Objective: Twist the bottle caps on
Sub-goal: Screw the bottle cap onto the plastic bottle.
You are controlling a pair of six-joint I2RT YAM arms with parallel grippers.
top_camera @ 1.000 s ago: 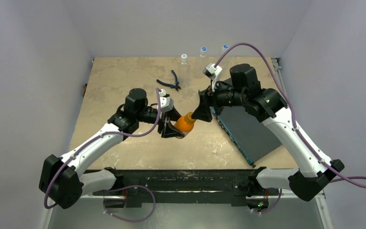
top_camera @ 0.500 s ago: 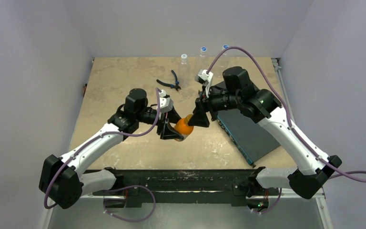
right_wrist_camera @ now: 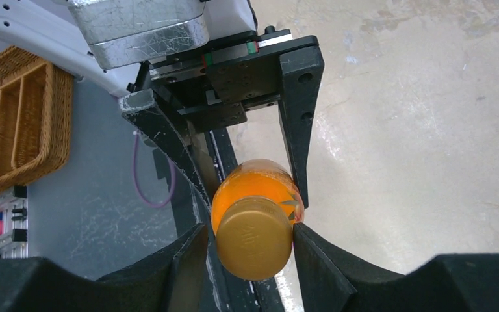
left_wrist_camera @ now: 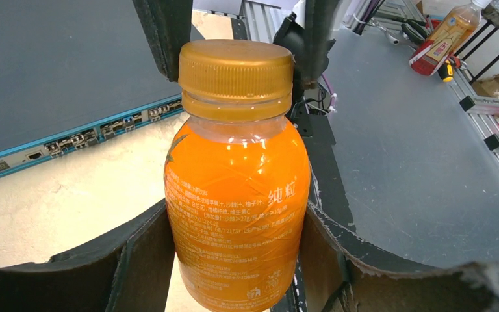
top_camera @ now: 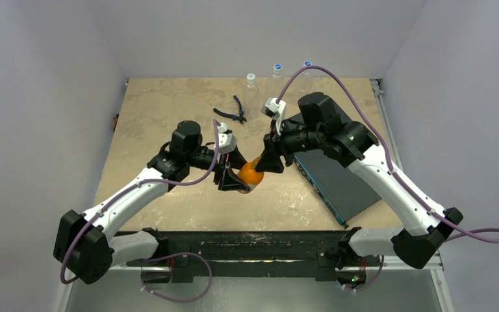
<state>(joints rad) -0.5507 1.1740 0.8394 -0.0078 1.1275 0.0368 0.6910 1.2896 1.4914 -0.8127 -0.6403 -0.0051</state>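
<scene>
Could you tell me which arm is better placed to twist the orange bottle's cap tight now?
Right. The right gripper straddles the orange-brown cap, while the left gripper clamps the orange bottle by its body, steadying it.

Right tool (right_wrist_camera: 250, 242) flanks, perhaps touches, orange-brown cap (right_wrist_camera: 255, 227).

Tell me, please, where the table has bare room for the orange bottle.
Bare: the far-left table between its edge and the pliers; also the near strip between the orange bottle and the front edge, left of the dark switch box. Crowded: the middle around that bottle, and the far edge by the clear bottles.
</scene>
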